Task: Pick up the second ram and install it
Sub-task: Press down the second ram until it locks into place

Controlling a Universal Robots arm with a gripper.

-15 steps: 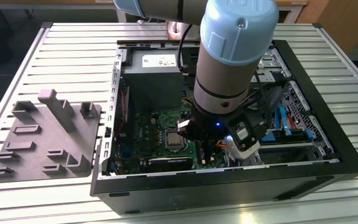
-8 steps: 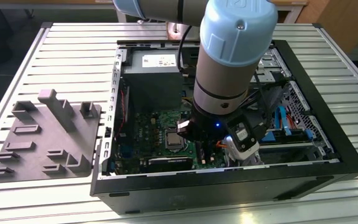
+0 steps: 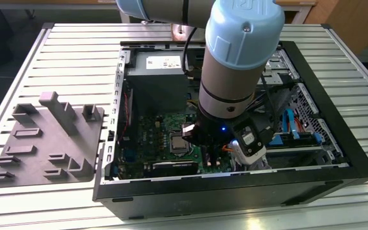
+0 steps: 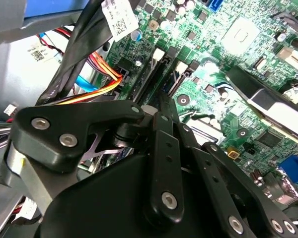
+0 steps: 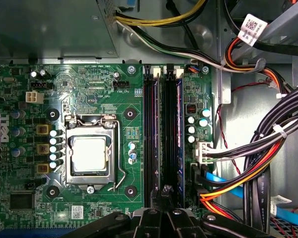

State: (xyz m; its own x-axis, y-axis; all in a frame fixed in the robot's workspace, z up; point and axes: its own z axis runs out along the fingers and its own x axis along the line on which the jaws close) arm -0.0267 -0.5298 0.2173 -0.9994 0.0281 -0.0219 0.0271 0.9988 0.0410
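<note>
On the table, the grey holder tray (image 3: 46,143) lies by the open computer case (image 3: 337,167). Inside, the second ram (image 5: 179,139) stands on edge in a motherboard slot (image 5: 150,139). Above it, the gripper (image 5: 166,191) has its fingers (image 4: 165,106) fully closed; whether they grip it, I cannot tell.

A workshop bench: slatted aluminium table (image 3: 69,43), opened computer case (image 3: 337,158), grey fixture tray (image 3: 43,143).
</note>
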